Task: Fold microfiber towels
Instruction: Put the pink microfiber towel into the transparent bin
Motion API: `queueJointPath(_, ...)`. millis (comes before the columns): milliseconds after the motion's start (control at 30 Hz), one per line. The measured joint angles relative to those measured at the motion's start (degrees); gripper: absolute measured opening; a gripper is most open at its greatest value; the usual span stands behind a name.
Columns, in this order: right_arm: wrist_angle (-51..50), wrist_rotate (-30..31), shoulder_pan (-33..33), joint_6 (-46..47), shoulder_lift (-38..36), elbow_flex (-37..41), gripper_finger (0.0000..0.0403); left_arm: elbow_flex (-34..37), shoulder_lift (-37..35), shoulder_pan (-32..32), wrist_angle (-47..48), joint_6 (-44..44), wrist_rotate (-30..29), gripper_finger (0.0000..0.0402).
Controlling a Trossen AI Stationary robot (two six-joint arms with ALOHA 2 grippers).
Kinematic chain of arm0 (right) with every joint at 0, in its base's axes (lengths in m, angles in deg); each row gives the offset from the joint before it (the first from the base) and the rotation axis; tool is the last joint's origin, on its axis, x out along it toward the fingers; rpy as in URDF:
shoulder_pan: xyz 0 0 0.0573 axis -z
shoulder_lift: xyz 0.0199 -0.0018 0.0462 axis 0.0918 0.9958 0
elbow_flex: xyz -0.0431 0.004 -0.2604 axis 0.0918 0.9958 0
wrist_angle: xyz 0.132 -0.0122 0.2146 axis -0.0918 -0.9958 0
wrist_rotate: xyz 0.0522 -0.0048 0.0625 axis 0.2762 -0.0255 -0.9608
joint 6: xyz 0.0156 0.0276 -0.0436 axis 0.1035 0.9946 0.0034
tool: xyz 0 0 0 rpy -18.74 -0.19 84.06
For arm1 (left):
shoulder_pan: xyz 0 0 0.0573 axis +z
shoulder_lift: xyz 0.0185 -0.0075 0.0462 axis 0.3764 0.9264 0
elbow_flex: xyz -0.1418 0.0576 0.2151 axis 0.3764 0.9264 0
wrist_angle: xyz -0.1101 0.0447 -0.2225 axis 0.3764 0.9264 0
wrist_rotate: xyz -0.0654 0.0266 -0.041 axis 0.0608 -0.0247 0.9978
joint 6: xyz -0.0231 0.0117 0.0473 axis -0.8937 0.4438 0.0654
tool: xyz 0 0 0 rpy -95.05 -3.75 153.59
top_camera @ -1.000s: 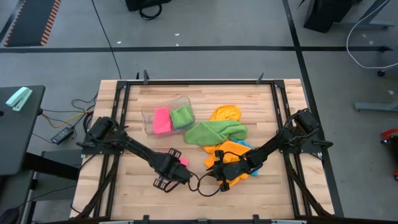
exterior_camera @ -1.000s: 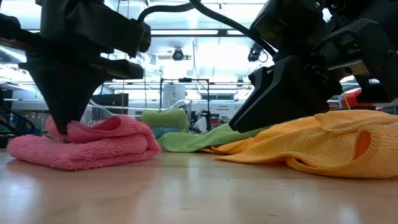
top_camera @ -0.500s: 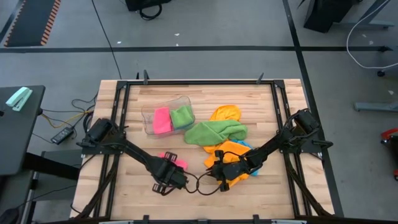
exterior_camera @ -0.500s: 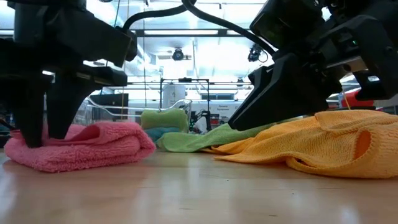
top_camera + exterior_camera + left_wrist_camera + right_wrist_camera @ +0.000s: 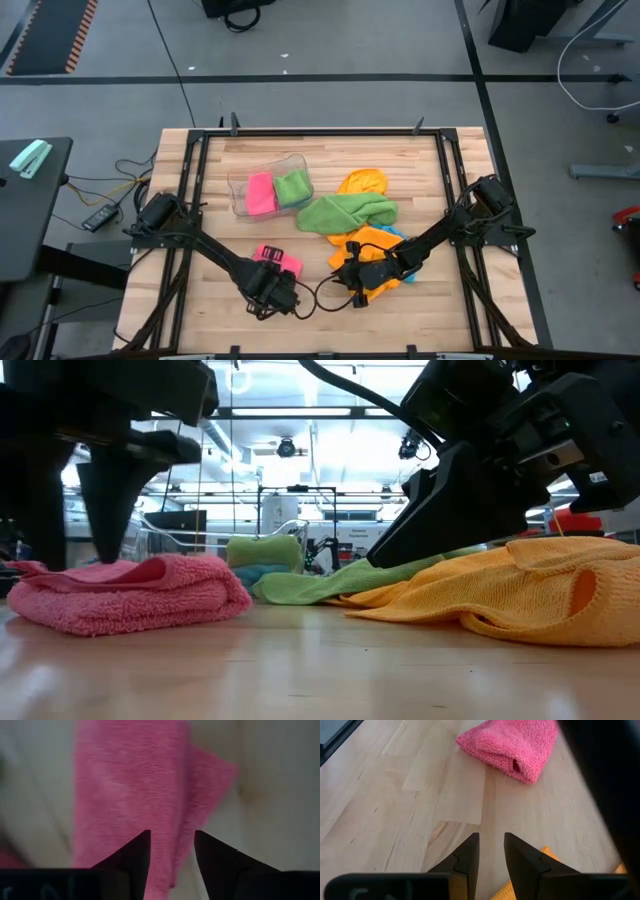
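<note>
The left gripper point(image 5: 171, 862), fingers apart, hangs over the folded pink microfiber towel point(image 5: 277, 260) near the wooden counter's point(image 5: 330, 150) front edge. The right gripper point(image 5: 490, 857), fingers slightly apart, rests by the orange towel point(image 5: 372, 243).

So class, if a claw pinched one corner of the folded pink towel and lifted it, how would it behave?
The pink towel would probably droop and unfold: it lies in soft, rounded folds. Its fluffy pile suggests it is light and not slippery, so it should grip well.

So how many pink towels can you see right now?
2. One folded pink towel lies on the table by the left claw; another sits in the clear tub beside a green one. The pile may hide more.
</note>
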Motion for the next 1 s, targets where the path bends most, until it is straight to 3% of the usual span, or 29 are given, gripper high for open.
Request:
queueJointPath(267, 0.83, -0.01, 0.00, 0.20, 0.00, 0.00, 0.0099, 0.02, 0.00, -3.02, -0.57, -3.82, -3.01, 0.0167)
queueJointPath(633, 1.05, -0.01, -0.02, 0.76, -0.02, -0.04, 0.0099, 0.02, 2.16, -6.90, -1.58, -2.29, -9.96, 0.0264)
queueJointPath(1000, 1.13, -0.03, -0.07, 1.22, -0.02, -0.07, 0.0099, -0.25, 8.61, -10.01, 0.15, -0.71, -17.68, 0.0232)
